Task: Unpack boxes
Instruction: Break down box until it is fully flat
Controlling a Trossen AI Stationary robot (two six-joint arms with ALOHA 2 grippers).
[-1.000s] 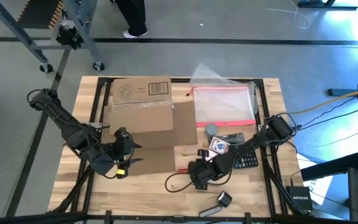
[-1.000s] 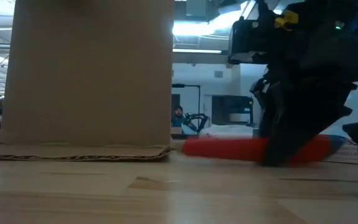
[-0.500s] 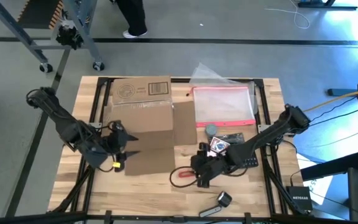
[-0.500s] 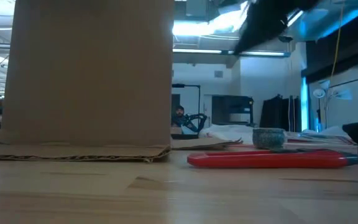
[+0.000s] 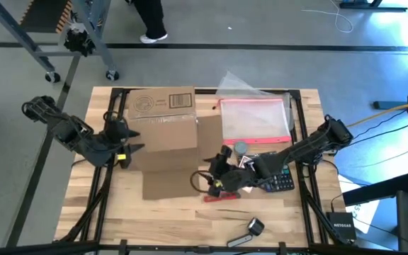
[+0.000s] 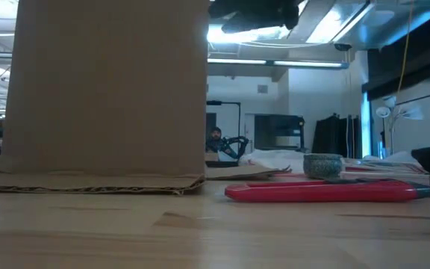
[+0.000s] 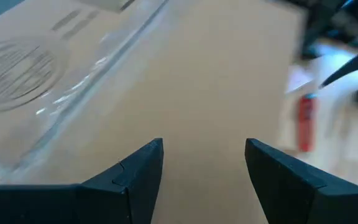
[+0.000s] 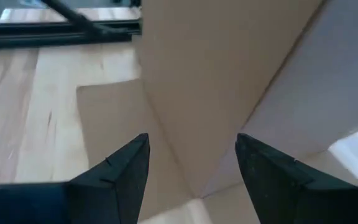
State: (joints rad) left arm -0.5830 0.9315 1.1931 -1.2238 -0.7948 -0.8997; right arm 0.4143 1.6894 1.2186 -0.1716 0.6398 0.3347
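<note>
The brown cardboard box (image 5: 163,133) stands on the table left of centre. Its right flap (image 5: 161,102) and near flap (image 5: 167,183) lie spread flat, and clear tape runs over its top (image 7: 104,68). My left gripper (image 5: 129,142) hangs open at the box's left side, just above the top (image 7: 204,146). My right gripper (image 5: 214,171) hangs open in the air off the box's near right corner (image 8: 191,140), fingers toward that corner (image 8: 229,74). Nothing sits between either pair of fingers.
A red cutter (image 5: 222,197) lies on the table below my right gripper (image 6: 319,192). Right of the box are a clear pouch with pink edge (image 5: 255,120), a grey roll (image 5: 241,147), a card (image 5: 249,165) and a calculator (image 5: 282,183). A black tool (image 5: 250,229) lies near the front edge.
My right gripper has risen off the red cutter, which stays lying on the table. It has gone toward the box's near right corner and tipped up closer to level. My left gripper has risen from over the near flap toward the far edge, to the box's left side.
</note>
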